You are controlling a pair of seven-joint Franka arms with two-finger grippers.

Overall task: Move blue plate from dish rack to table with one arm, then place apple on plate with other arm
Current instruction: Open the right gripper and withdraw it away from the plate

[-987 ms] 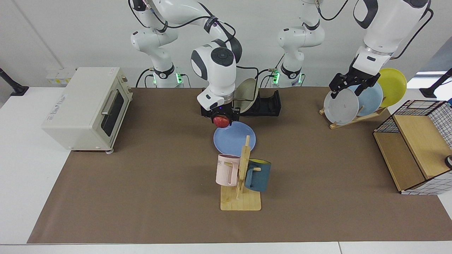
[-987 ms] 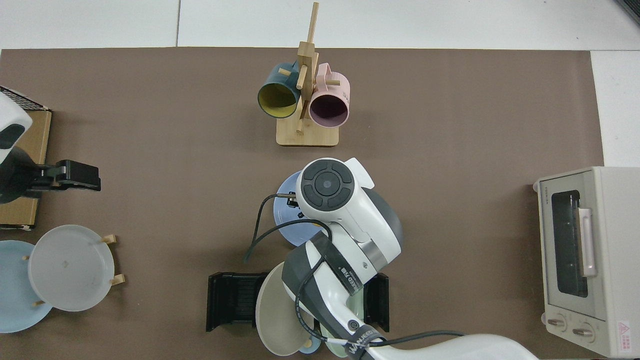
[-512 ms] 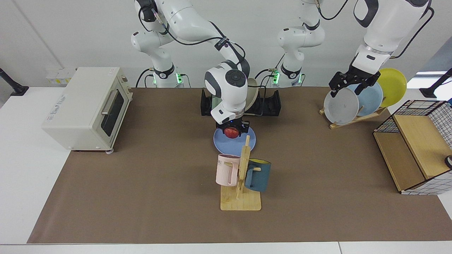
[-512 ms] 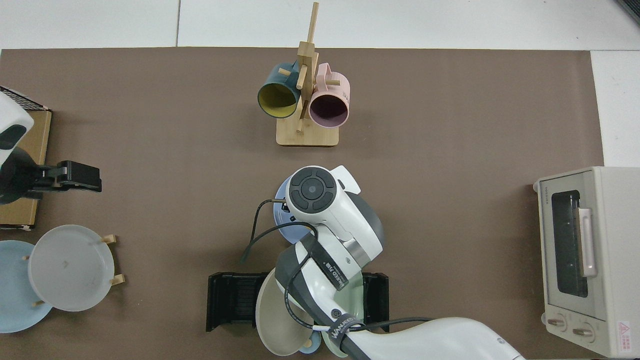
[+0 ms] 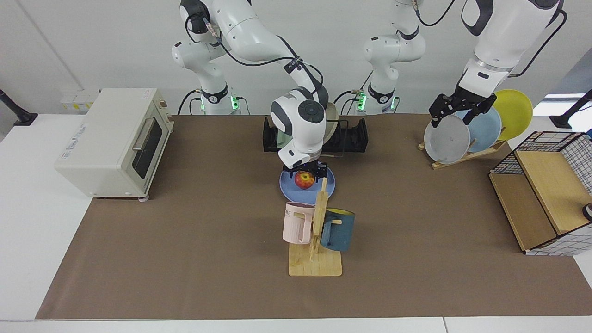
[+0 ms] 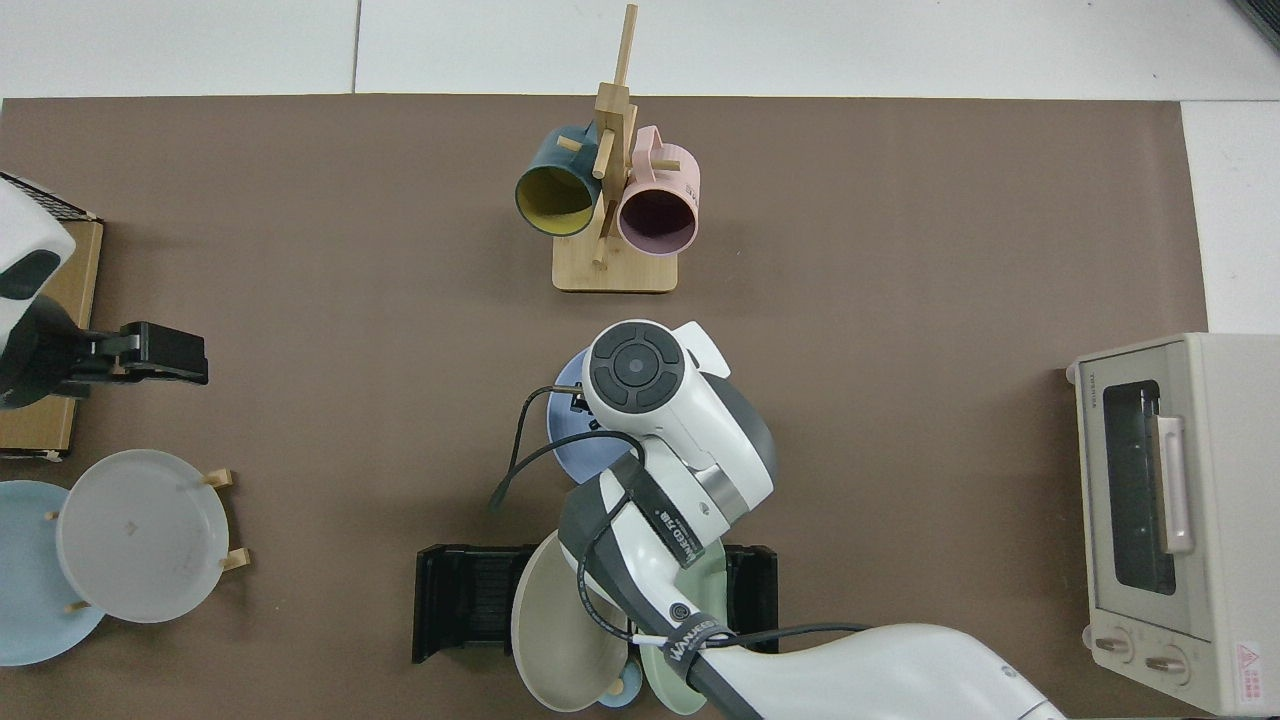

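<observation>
Facing view, right hand [image 5: 307, 172] releasing apple [image 5: 304, 179] on blue plate [image 5: 290, 186], left hand [image 5: 455, 111] spread wide.

The wide brown table mat [image 5: 185, 240] looks matt, like paper. The round periwinkle-blue plate [image 5: 286, 184] is smooth and matt; the pale wooden mug tree [image 5: 319, 217] is unpainted.

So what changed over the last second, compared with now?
The right hand lowered the apple onto the blue plate and opened its fingers. The plate, rack and left hand, waiting by the wooden plate stand, stayed put.
</observation>
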